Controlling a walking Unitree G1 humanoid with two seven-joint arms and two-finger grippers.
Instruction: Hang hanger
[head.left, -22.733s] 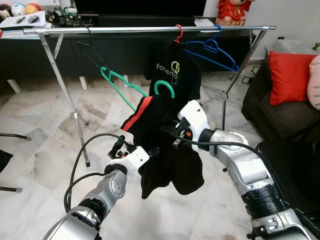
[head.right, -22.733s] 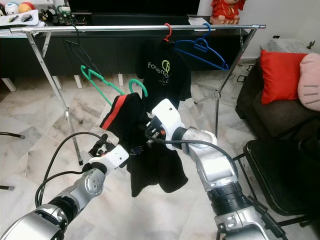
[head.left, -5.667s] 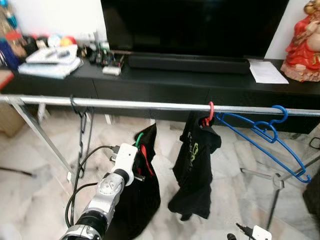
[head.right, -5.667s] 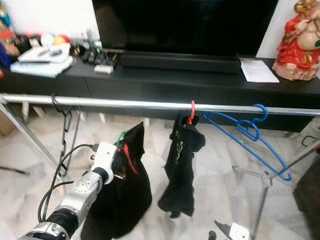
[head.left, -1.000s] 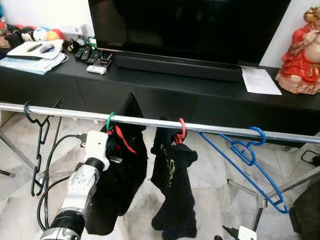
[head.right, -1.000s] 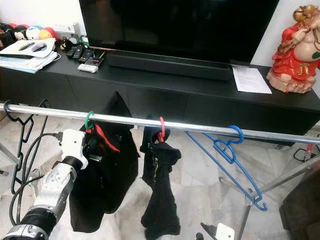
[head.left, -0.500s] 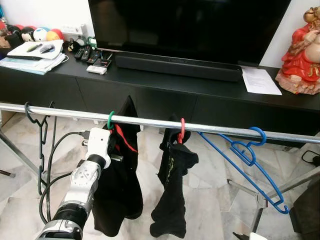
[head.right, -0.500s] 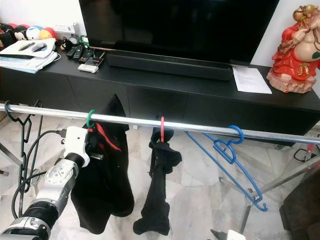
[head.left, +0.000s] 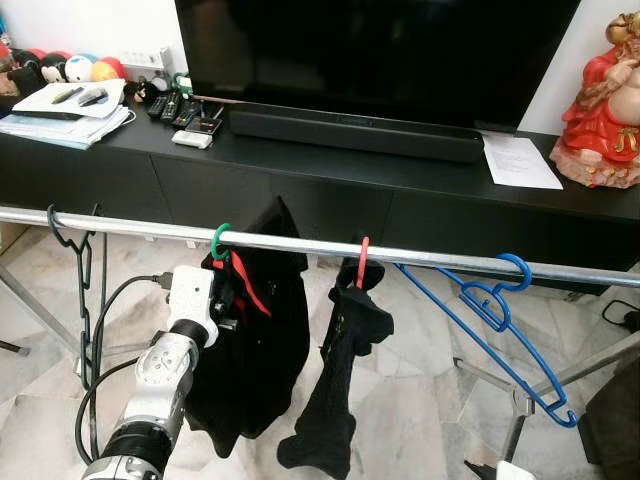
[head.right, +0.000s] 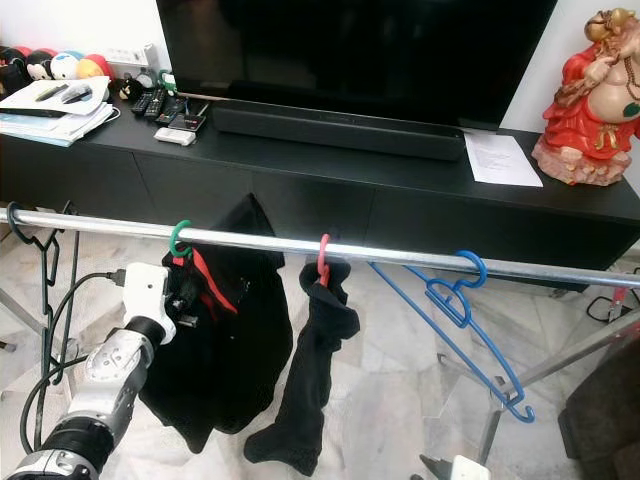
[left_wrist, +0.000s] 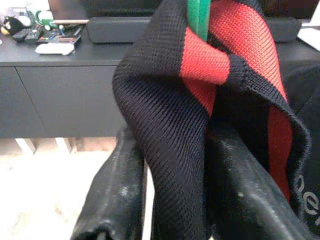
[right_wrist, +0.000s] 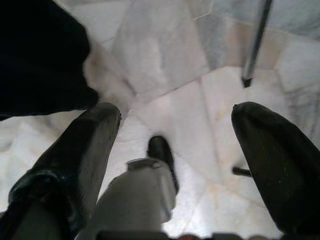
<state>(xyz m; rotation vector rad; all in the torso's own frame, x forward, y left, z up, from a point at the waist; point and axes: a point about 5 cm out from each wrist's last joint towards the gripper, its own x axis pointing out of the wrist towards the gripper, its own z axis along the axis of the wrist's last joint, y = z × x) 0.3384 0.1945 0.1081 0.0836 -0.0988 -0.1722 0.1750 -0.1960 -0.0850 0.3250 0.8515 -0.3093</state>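
Your left gripper pinches the black-and-red garment directly below the green hanger hooked over the rail; right gripper hangs open.

No legible text, label, brand or number anywhere. Faint printed lines on the white paper sheet atop the black TV console, too small to read. Part of pale lettering on the black garment in the left wrist view, cut off and unreadable.
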